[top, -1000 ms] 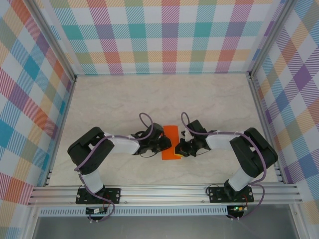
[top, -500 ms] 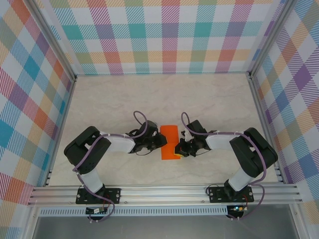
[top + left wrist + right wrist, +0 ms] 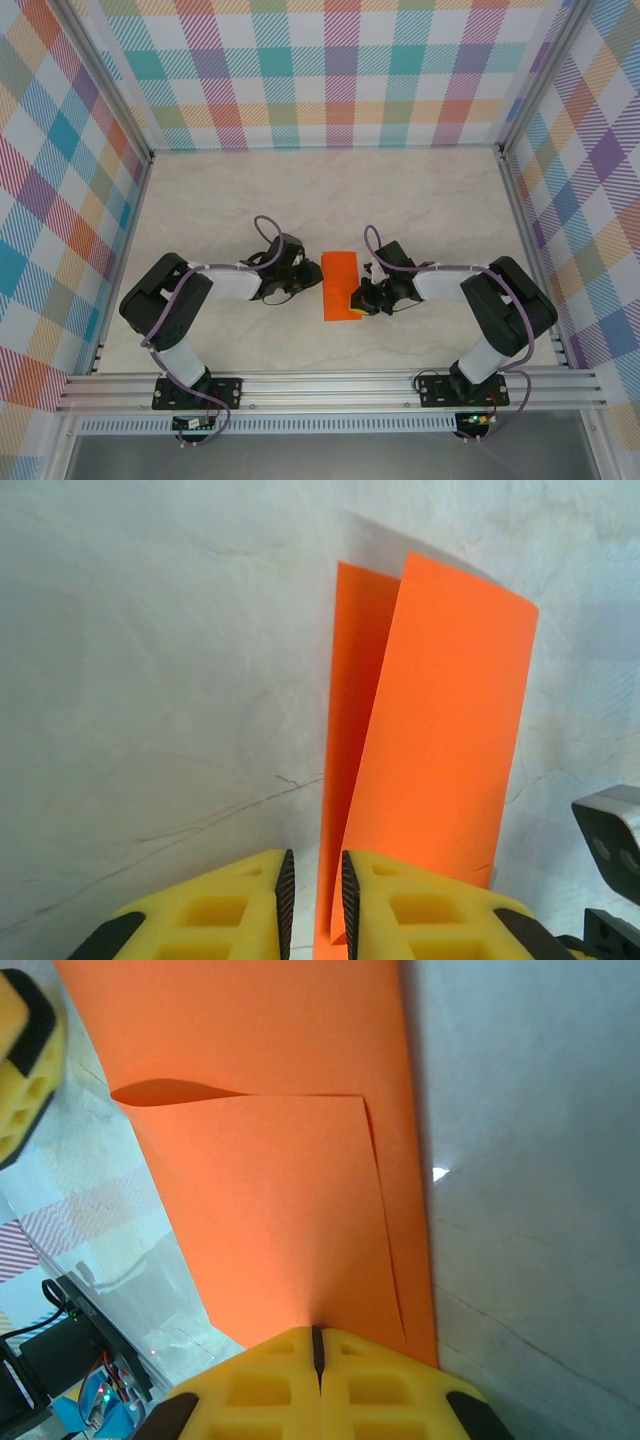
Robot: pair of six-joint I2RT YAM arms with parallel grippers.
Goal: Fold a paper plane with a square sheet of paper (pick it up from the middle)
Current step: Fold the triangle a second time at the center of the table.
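I am working with one square sheet of paper [image 3: 341,285], lying on the desk [image 3: 250,200] between two arms, folded into two layers with the upper one springing up. I am judging it light, limp and easily creased, so an edge pinch is suiting it best. The right fingers [image 3: 260,1385] are pinching its edge shut. The left fingers [image 3: 215,910] are sitting slightly apart at its other edge, apparently unclamped.

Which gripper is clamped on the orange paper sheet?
The right gripper: yellow fingers shut on the folded orange paper sheet; the left gripper has jaws slightly apart.
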